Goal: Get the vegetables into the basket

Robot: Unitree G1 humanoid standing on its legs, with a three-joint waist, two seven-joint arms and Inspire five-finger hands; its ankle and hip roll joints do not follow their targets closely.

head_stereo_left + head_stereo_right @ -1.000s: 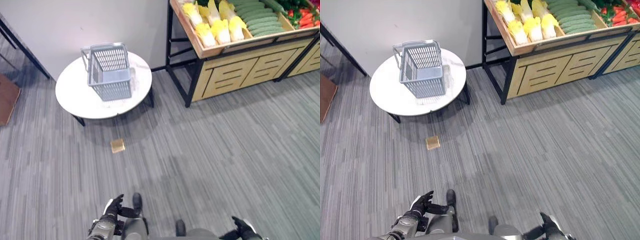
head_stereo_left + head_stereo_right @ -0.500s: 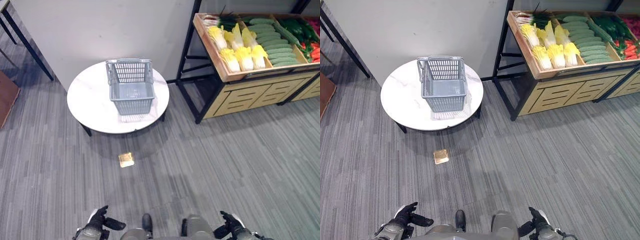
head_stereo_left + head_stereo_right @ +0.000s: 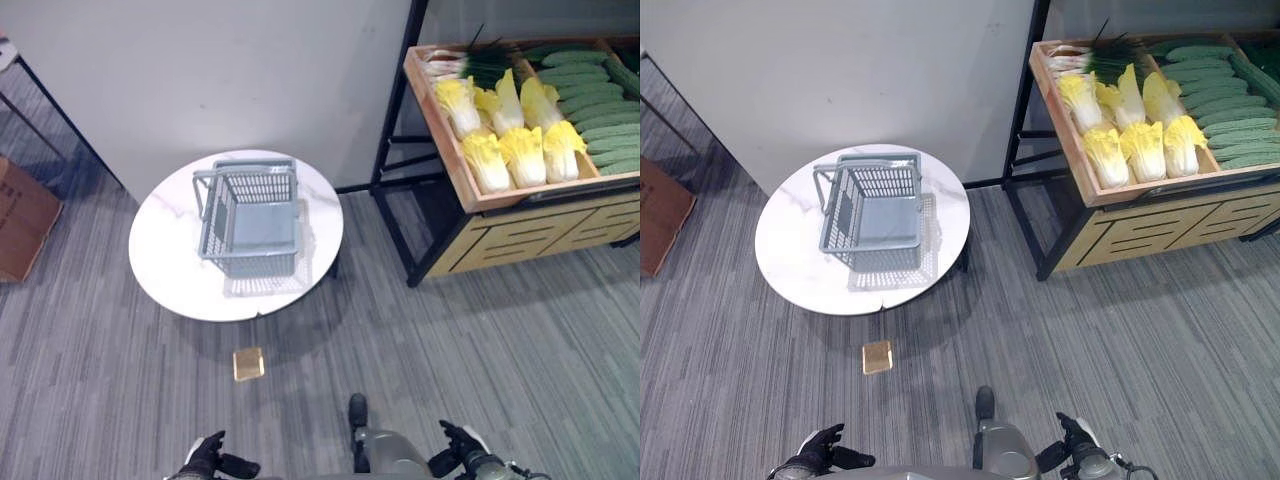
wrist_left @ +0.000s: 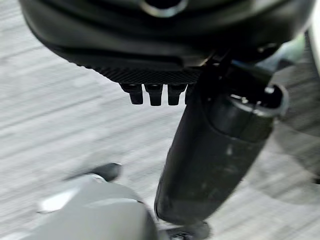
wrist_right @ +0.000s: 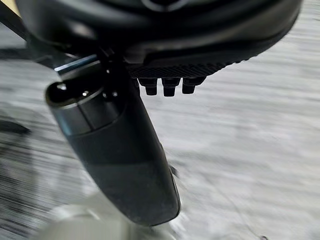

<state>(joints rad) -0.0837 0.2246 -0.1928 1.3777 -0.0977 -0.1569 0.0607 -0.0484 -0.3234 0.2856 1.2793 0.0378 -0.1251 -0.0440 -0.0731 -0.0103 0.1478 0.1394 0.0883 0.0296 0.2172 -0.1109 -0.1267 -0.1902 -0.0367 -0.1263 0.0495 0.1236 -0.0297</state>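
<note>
A grey plastic basket (image 3: 250,215) stands upright with nothing in it on a round white table (image 3: 170,250) by the wall. To its right a wooden stand (image 3: 520,225) holds yellow-white cabbages (image 3: 512,150), green cucumbers (image 3: 600,110) and green onions (image 3: 485,68) in a tilted tray. My left hand (image 3: 208,462) and right hand (image 3: 460,462) hang low over the carpet, far from the table and the stand. In the wrist views the left hand (image 4: 215,150) and right hand (image 5: 125,150) have relaxed fingers and hold nothing.
A small tan square (image 3: 248,363) lies on the grey carpet in front of the table. A brown box (image 3: 22,215) stands at the far left by a dark table leg. The stand's black metal frame (image 3: 398,235) reaches the floor between table and tray.
The whole picture has shifted, so the camera has moved; table and basket now show nearer the middle. Both hands stay low and hold nothing.
</note>
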